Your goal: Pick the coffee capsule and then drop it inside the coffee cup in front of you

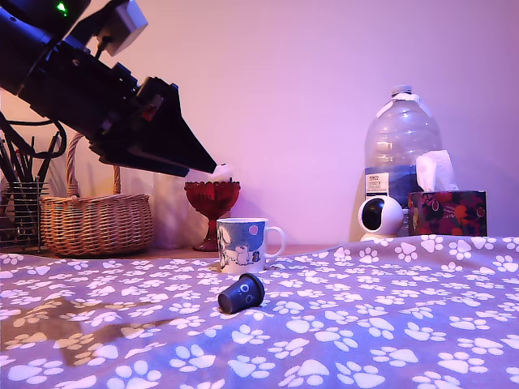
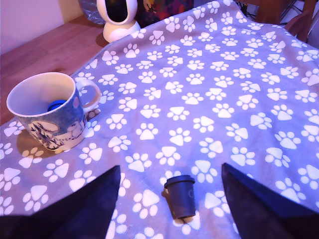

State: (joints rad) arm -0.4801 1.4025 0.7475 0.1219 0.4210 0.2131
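Approach stage of a pick-and-drop: the gripper (image 1: pixel 212 168) hangs in the air above a table covered by a paw-print cloth (image 1: pixel 389 324), its two dark fingers (image 2: pixel 84 209) spread wide and holding nothing. The wrist view shows why the jaws stand apart: the coffee capsule (image 2: pixel 181 195) lies between them on the cloth, so a straight descent would likely bracket it. The capsule (image 1: pixel 241 293) rests on its side, dark and tapered, with its wider rim tilted up, which suggests the fingers should close across its body. The coffee cup (image 1: pixel 242 245) stands upright just behind the capsule in the exterior view, mouth open upward; something blue shows inside it in the wrist view (image 2: pixel 47 117). A red goblet (image 1: pixel 212 211) stands behind the cup
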